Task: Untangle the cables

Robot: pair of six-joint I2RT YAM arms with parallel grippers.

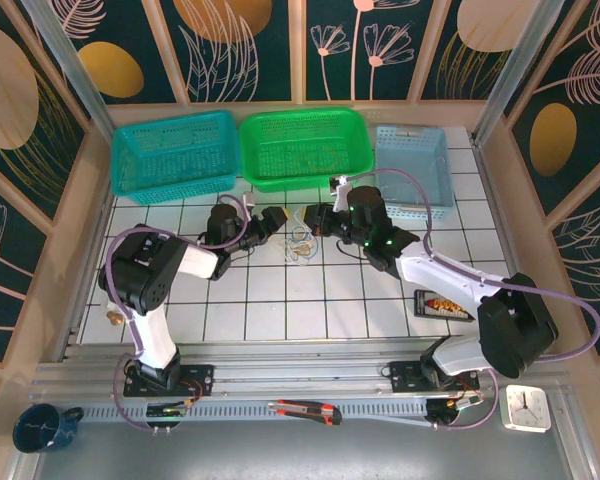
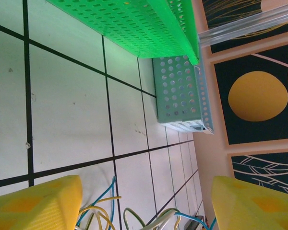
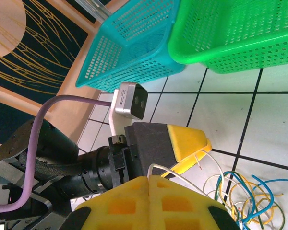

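Left gripper [image 2: 145, 194] I see released: its yellow fingers [image 2: 36, 203] stand wide apart above the white tiled table [image 2: 67, 105], and loops of the cables [image 2: 105, 211] lie in the gap between them. Right gripper [image 3: 149, 191] is clenched. Both its pads meet at one seam, and a white wire comes out exactly there, so it grasps the cables. This bunch of white, yellow and blue wires lies between both grippers, near the green basket [image 1: 302, 148].
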